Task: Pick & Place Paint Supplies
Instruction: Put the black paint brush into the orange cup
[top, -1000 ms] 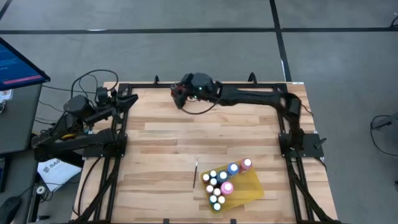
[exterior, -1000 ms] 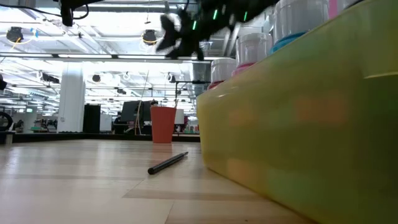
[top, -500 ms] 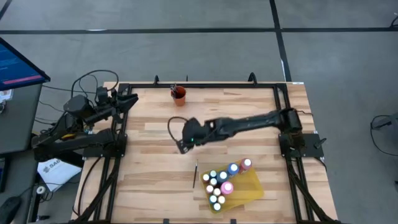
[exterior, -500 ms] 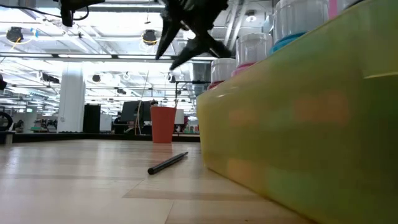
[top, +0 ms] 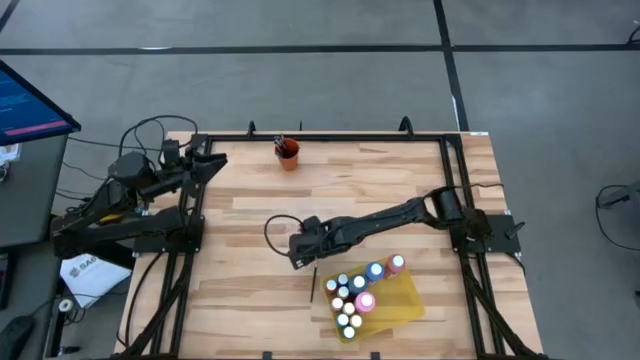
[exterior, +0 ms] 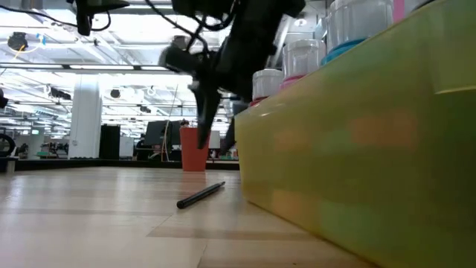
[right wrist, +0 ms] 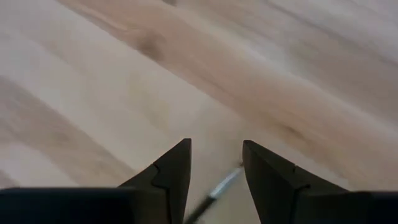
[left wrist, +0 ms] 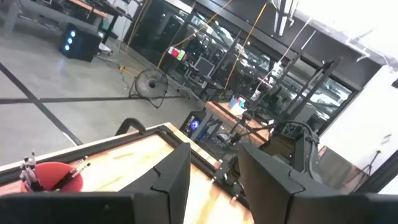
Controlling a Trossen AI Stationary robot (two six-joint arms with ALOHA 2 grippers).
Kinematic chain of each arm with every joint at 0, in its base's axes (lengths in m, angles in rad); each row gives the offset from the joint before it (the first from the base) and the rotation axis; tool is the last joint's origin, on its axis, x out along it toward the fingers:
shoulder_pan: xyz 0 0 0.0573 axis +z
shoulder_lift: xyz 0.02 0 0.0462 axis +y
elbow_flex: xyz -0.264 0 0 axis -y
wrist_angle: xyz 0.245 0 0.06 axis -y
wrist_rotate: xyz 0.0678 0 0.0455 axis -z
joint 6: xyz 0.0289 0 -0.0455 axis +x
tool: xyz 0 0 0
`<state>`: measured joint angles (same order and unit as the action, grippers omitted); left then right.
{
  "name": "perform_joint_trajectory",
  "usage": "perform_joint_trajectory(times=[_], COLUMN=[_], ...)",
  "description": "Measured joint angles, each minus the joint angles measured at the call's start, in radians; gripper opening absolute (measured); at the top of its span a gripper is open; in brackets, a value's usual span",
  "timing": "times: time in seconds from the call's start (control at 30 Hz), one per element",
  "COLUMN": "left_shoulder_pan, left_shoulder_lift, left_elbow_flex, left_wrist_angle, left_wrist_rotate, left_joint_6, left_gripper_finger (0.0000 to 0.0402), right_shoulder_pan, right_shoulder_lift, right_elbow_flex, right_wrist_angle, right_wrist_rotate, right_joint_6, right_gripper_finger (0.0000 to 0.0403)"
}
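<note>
The left end effector (top: 212, 160) sat parked at the bench's (top: 250, 290) nine o'clock edge, above the frame rail; its fingers (left wrist: 171, 174) stood apart with nothing between them. At the twelve o'clock edge of the bench stood the orange cup (top: 289, 154), with dark brush handles showing in it in the left wrist view (left wrist: 50, 176). Near bench centre, the right end effector (top: 300, 257) was extended from the three o'clock side and hung just above a loose paintbrush (top: 313, 281). Its fingers (right wrist: 169, 177) were parted, gripping nothing, with the paintbrush tip (right wrist: 214, 191) visible on the wood between them. The paintbrush lay flat on the bench, at about nine o'clock from the yellow tray (top: 405, 300) and just beside it. The paint bottles (top: 352, 295), white-capped, stood grouped in the tray, towards five o'clock on the bench. In the low view the paintbrush (exterior: 201, 194) rested on the wood beside the tray wall (exterior: 357, 156).
</note>
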<state>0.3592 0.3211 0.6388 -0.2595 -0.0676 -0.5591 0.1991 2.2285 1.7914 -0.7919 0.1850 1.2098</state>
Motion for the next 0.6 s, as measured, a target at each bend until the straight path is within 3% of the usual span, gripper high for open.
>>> perform_joint_trajectory(times=[0.13,0.6], left_shoulder_pan=[0.000,0.000], left_shoulder_lift=[0.024,0.047], left_elbow_flex=[0.000,0.000], left_wrist_angle=[0.002,0.007], left_wrist_rotate=[0.023,0.069], left_joint_6=[-0.012,-0.029], left_gripper_finger=[0.0130,0.0131], right_shoulder_pan=[0.011,0.040], right_shoulder_lift=[0.004,0.068], right_elbow_flex=[-0.003,0.001], right_wrist_angle=[-0.097,-0.015], right_wrist_rotate=[-0.004,-0.001], right_joint_6=[0.038,0.100], right_gripper_finger=[0.0139,0.0134])
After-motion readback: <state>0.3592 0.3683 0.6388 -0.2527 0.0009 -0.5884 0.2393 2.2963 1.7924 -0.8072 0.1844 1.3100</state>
